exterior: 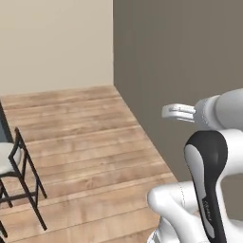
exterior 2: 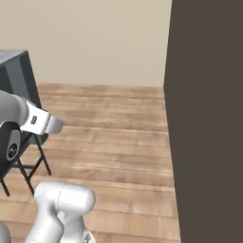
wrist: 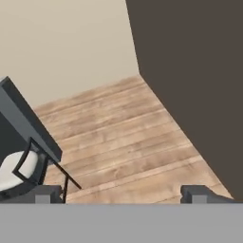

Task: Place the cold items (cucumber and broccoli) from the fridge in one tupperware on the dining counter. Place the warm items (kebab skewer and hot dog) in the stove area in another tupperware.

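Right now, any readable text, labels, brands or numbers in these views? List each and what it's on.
None readable.
Arm's dark joint cover: a faint vertical mark, too small and blurred to read.
Round dark joint cap: a small pale mark, too blurred to read.
Dark wall panel, wooden floor, beige wall, chair: no text.

flat, even rendered light with no clear source and no glare. the beige wall (exterior: 57,42) is brightest; the dark panel (exterior 2: 209,118) beside it stays dull brown and featureless. the wood floor (exterior: 90,142) below the wall carries almost no cast shadow, even under the chair (exterior: 19,175). edges look soft and slightly blurred; plank lines stay straight to the borders.
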Controlling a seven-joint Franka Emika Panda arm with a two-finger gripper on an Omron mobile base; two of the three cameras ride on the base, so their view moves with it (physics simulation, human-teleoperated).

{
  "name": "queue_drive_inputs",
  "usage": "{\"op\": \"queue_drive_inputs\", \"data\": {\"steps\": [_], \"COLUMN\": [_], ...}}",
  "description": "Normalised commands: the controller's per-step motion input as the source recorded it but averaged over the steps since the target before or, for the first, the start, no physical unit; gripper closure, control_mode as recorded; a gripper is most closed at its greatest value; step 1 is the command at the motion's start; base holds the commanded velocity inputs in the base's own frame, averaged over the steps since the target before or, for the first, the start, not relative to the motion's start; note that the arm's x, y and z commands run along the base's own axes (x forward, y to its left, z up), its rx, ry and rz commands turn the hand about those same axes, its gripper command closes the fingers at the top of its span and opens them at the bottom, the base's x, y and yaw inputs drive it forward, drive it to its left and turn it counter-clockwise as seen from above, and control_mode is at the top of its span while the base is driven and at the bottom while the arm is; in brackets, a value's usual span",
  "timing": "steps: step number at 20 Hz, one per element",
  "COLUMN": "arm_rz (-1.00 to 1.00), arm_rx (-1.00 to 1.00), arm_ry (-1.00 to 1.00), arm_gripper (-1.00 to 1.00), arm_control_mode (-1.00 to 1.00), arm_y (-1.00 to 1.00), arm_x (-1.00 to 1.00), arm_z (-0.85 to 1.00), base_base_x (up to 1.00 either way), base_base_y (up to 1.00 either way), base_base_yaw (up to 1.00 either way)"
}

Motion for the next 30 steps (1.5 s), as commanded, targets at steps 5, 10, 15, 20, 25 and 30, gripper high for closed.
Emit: {"op": "queue_drive_inputs", "data": {"steps": [5, 10, 15, 20, 25, 30], "arm_rz": [0.0, 0.0, 0.0, 0.0, 0.0, 0.0], "arm_rx": [0.0, 0.0, 0.0, 0.0, 0.0, 0.0], "arm_ry": [0.0, 0.0, 0.0, 0.0, 0.0, 0.0], "arm_gripper": [-1.0, -1.0, -1.0, -1.0, -1.0, -1.0], "arm_control_mode": [1.0, 1.0, 1.0, 1.0, 1.0, 1.0], "arm_y": [0.0, 0.0, 0.0, 0.0, 0.0, 0.0], "arm_x": [0.0, 0.0, 0.0, 0.0, 0.0, 0.0], "arm_z": [0.0, 0.0, 0.0, 0.0, 0.0, 0.0], "base_base_x": [1.0, 1.0, 1.0, 1.0, 1.0, 0.9], "base_base_y": [-0.31, -0.34, -0.43, -0.46, -0.47, -0.56], "base_base_yaw": [0.36, 0.52, 0.6, 0.7, 0.71, 0.74]}}
